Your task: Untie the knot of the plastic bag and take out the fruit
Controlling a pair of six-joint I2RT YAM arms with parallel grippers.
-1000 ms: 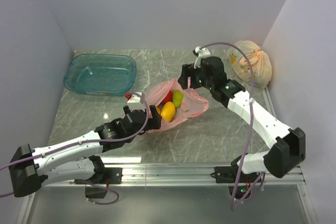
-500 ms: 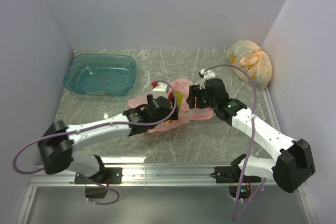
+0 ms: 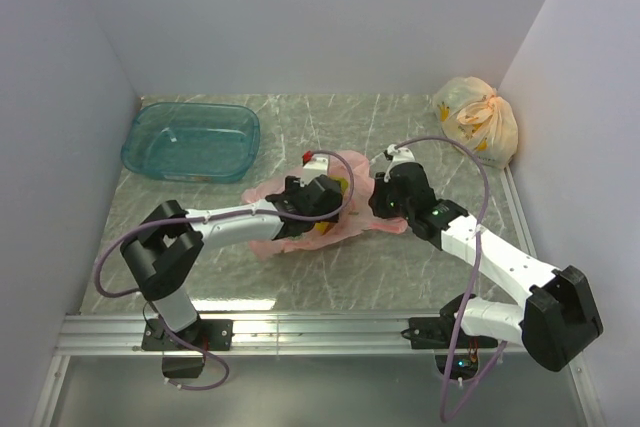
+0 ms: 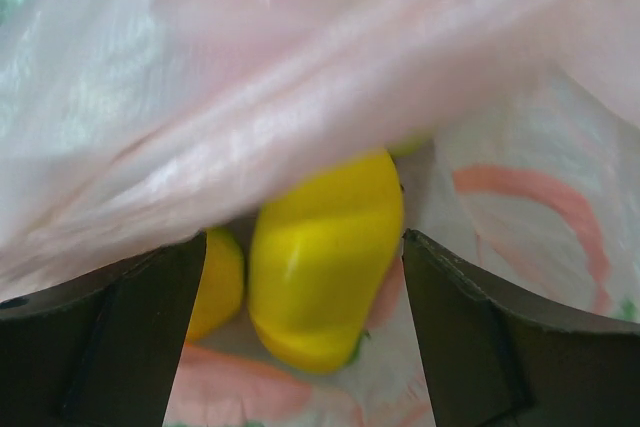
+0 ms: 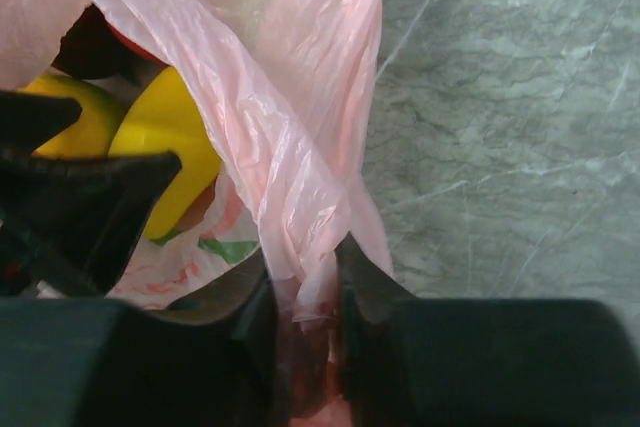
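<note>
The plastic bag point(image 5: 290, 77) lies open, holding 2 yellow pieces of fruit point(image 4: 325, 247). Inside its mouth the left gripper point(image 4: 302, 282) is spread, with the larger piece between its fingers. At the bag's right edge the right gripper point(image 5: 305, 287) pinches the film.

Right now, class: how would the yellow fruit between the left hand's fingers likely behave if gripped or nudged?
The yellow fruit looks smooth and glossy, so it may slip in a light grip. Its rounded oblong shape suggests it could roll if nudged. Its smoothly curved surface gives no hint of a stiff shell.
</note>
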